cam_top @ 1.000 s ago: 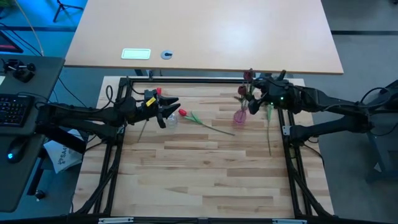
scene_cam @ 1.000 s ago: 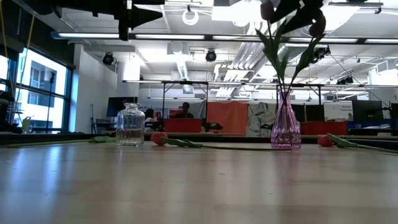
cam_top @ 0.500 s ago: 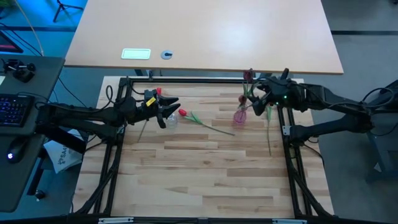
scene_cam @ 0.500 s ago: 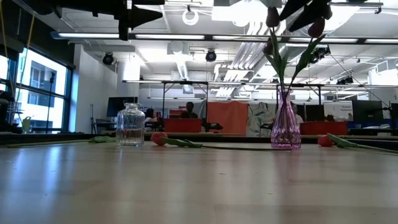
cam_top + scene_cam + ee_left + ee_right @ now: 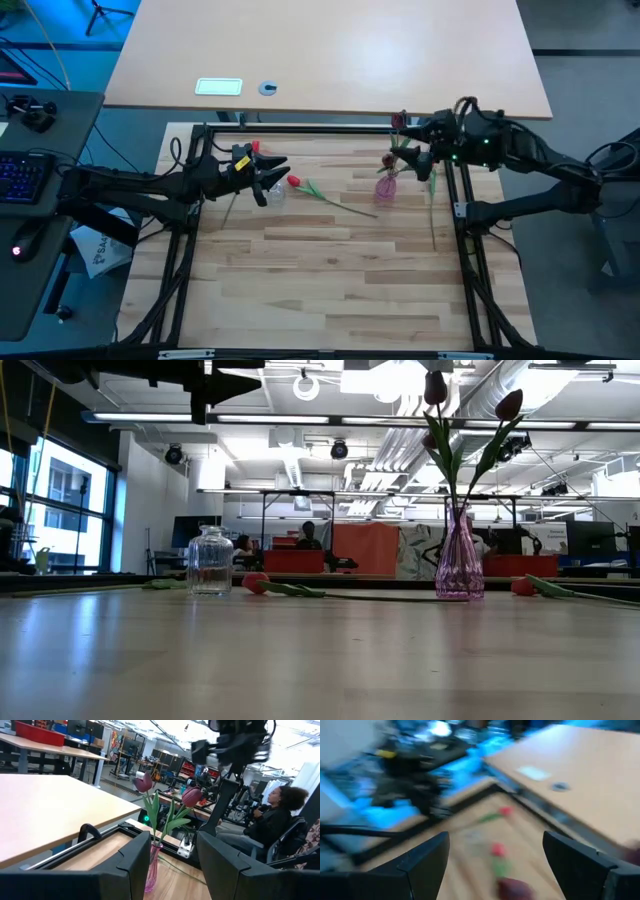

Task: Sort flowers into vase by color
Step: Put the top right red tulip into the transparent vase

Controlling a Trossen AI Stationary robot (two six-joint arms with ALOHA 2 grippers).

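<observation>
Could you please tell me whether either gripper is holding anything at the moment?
No: the left gripper and right gripper both have open, empty fingers.

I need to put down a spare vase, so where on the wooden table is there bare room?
The whole near half of the wooden table is bare, from the red tulip lying mid-table down to the front frame. The far strip is crowded: the clear jar under the left gripper, the pink vase with maroon tulips, and a stem beside the right rail.

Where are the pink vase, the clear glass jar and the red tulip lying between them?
pink vase [image 5: 459, 565], low view, on its glass body.
clear glass jar [image 5: 210, 563], low view, on its body.
red tulip [image 5: 256, 583], low view, on its red head.
</observation>
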